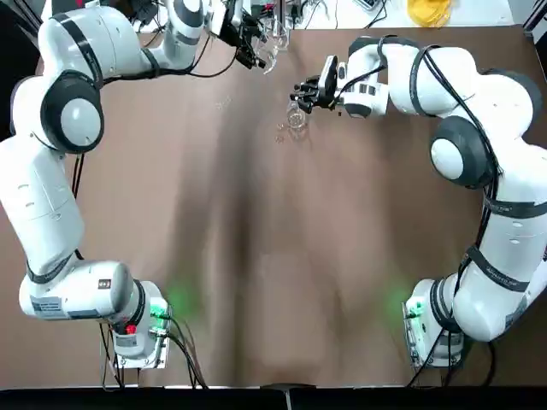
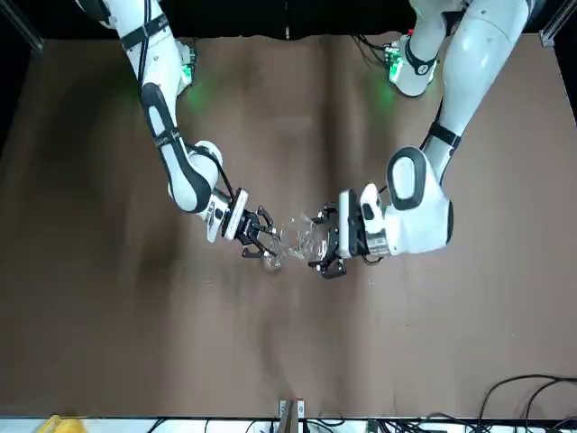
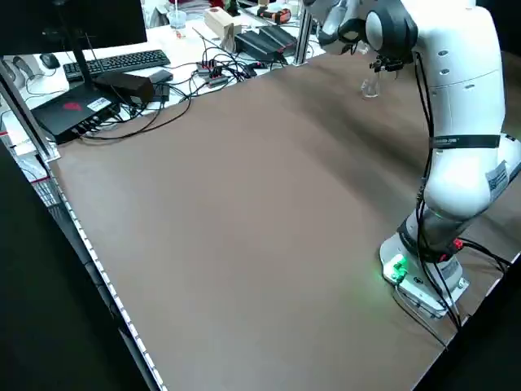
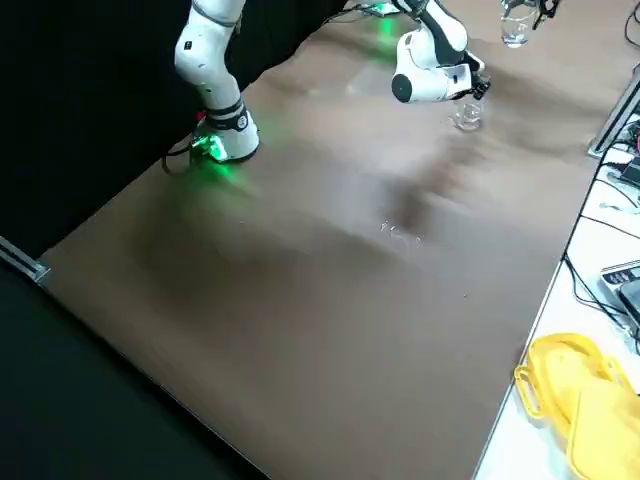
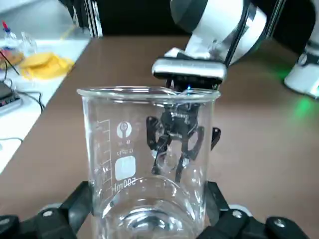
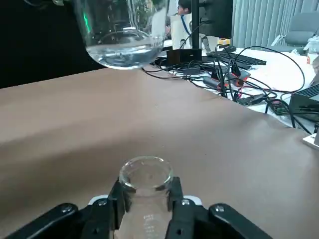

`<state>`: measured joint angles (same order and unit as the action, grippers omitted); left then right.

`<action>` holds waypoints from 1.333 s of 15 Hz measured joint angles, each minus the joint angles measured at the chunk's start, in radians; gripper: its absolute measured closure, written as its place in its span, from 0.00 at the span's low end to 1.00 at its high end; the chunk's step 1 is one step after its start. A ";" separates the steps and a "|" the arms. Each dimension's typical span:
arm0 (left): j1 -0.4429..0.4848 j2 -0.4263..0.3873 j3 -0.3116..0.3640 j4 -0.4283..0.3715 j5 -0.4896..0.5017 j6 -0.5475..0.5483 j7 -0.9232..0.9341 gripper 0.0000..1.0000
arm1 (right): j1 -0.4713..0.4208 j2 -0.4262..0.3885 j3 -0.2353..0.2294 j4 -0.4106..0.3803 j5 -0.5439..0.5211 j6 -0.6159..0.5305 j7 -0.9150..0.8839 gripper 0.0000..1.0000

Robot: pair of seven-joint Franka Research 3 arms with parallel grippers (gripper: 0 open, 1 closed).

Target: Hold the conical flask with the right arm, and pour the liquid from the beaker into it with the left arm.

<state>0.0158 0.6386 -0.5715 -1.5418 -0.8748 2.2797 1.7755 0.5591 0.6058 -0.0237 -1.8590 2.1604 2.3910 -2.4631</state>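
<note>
My right gripper (image 1: pixel 301 101) is shut on the neck of the conical flask (image 1: pixel 297 120), which is held upright above the brown table far from the bases. In the right wrist view the flask's open mouth (image 6: pixel 146 175) sits between the black fingers (image 6: pixel 112 199). My left gripper (image 1: pixel 254 43) is shut on the beaker (image 5: pixel 149 164) and holds it raised, roughly upright, with clear liquid in its bottom. The beaker (image 6: pixel 122 40) hangs above and beyond the flask. In the front view, beaker (image 2: pixel 302 237) and flask (image 2: pixel 270 255) lie close together.
The brown table (image 1: pixel 256 256) stretches bare between the arms' bases. Beyond its far edge lie cables, a keyboard (image 3: pixel 114 61) and a yellow object (image 4: pixel 575 400). Both arms' elbows reach in from the sides toward the far middle.
</note>
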 joint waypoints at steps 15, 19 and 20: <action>0.244 0.257 0.050 -0.008 -0.323 -0.211 0.450 0.04 | -0.289 -0.006 0.004 -0.024 -0.161 0.011 -0.071 0.61; 0.270 0.313 0.108 -0.006 -0.327 -0.315 0.571 0.04 | -0.378 -0.021 0.015 -0.046 -0.265 -0.035 -0.108 0.61; 0.273 0.321 0.120 -0.006 -0.330 -0.341 0.594 0.04 | -0.397 -0.024 0.016 -0.053 -0.281 -0.052 -0.115 0.61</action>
<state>0.2892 0.9598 -0.4512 -1.5478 -1.2052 1.9386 2.3700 0.1620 0.5821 -0.0073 -1.9123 1.8791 2.3388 -2.5782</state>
